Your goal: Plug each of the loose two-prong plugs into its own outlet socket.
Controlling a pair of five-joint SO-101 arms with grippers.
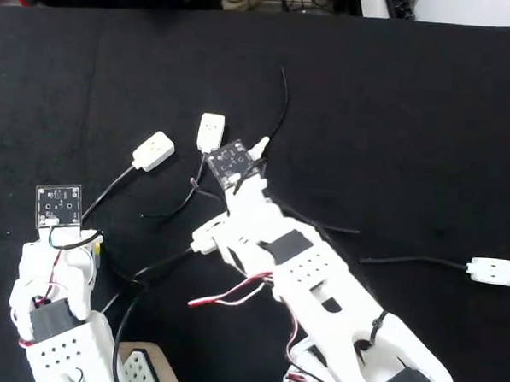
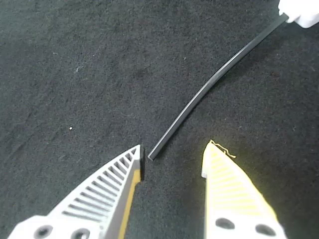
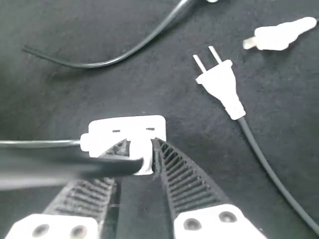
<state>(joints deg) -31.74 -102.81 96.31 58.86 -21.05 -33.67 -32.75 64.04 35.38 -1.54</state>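
Hovering low over black table (image 1: 430,123), left hand (image 2: 172,152) partly open, holding nothing; end of loose black cable (image 2: 199,97) lying between its fingertips. First socket (image 1: 153,150) further right, nothing plugged in. Right hand (image 3: 141,144) closed, pinching a plug at second socket (image 3: 124,130). Two-prong plug (image 3: 219,79) loose just beside it. Third socket (image 1: 495,270) far right.

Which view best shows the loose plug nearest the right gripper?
Right wrist view: the plug, both prongs clear, beside the socket the right gripper holds another plug against. High view: a white sliver by the arm; left wrist view faces black cable.
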